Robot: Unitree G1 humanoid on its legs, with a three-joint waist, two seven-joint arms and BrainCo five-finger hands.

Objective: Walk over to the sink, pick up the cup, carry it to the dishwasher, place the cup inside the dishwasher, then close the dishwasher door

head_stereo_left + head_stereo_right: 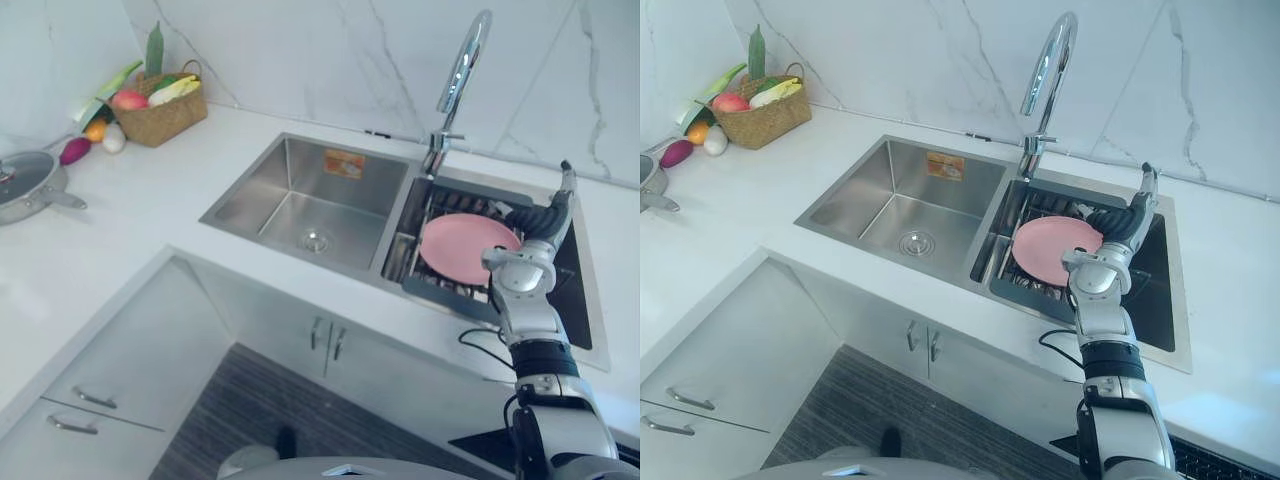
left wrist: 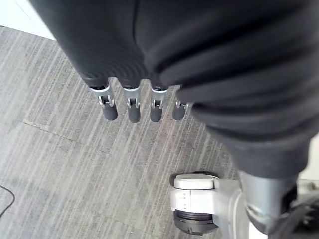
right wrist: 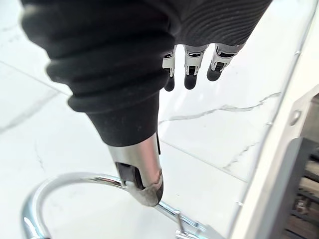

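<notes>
The right robot hand point(image 1: 543, 218) is raised at centre right of the frame, over the right basin of the sink point(image 1: 262, 188). It is just beside a pink plate point(image 1: 458, 247) on a dark rack, fingers straight and holding nothing. Whether a cup sits in that rack cannot be told. The left robot hand point(image 2: 133, 110) hangs above the grey floor point(image 2: 55, 164), fingers relaxed and empty. A faucet point(image 1: 458, 65) rises behind the sink.

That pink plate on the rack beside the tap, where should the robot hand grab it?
Probably pinch its rim at the near right edge, from above with the right robot hand: the pink plate lies almost flat on the rack, so only its thin edge gives hold.
</notes>
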